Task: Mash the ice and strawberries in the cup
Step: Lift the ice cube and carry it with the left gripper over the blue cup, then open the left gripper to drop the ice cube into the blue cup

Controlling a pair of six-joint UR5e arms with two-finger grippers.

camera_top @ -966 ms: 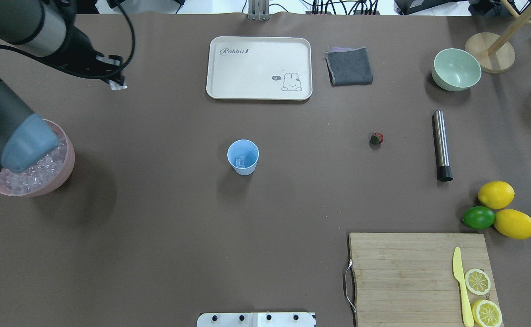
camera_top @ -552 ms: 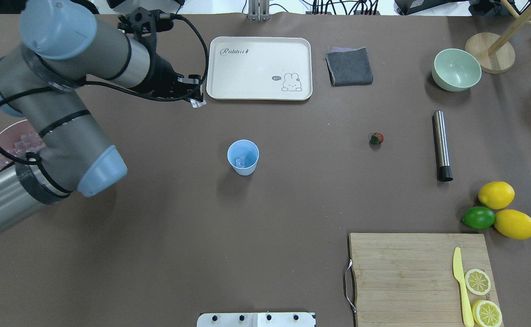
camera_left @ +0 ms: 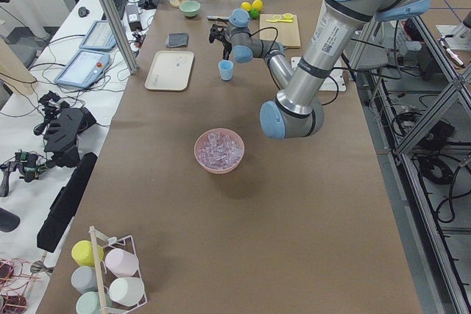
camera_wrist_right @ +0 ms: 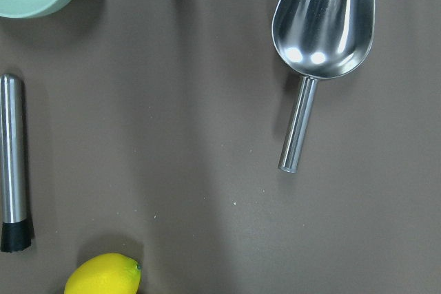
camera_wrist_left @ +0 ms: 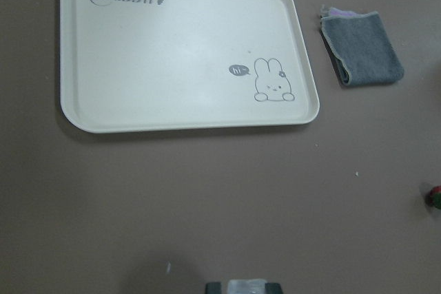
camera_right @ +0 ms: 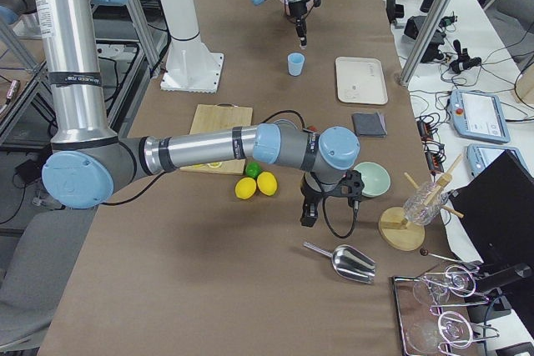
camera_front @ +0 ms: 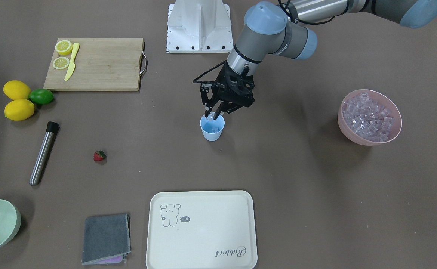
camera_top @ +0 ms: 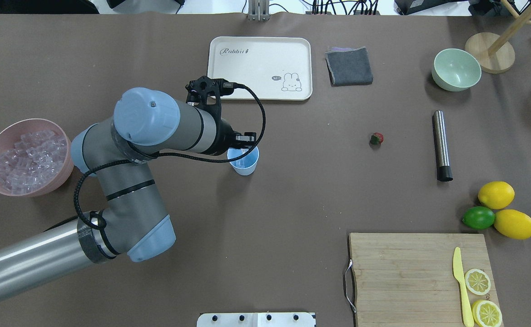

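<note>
**Another ice cube brought over the cup**

Within the last few seconds the left gripper (camera_front: 212, 115) has been carried from beside the pink bowl (camera_front: 360, 140) across the table. It is now hung directly over the light-blue cup (camera_top: 246, 164), with its fingertips just above the rim. Its jaws are drawn narrow on a single ice cube (camera_wrist_left: 245, 285), which is seen in the left wrist view as a pale block pinched between the dark fingertips. The cube is judged ready to be let go. Filling is therefore the step in hand, and mashing is not yet begun.

The cup is stood upright near the middle of the table. It is small, tapered and without a handle, and some ice (camera_front: 213, 129) is already seen at its bottom. The rest of the ice is heaped in the pink bowl, well apart on the robot's left.

The strawberry (camera_top: 376, 138), red with a green top, is left lying on the bare table well apart from the cup. The steel muddler (camera_top: 441, 145) is laid beyond it.

The right gripper (camera_right: 308, 218) is shown only in the exterior right view. Whether it is wide or closed cannot be told.
</note>
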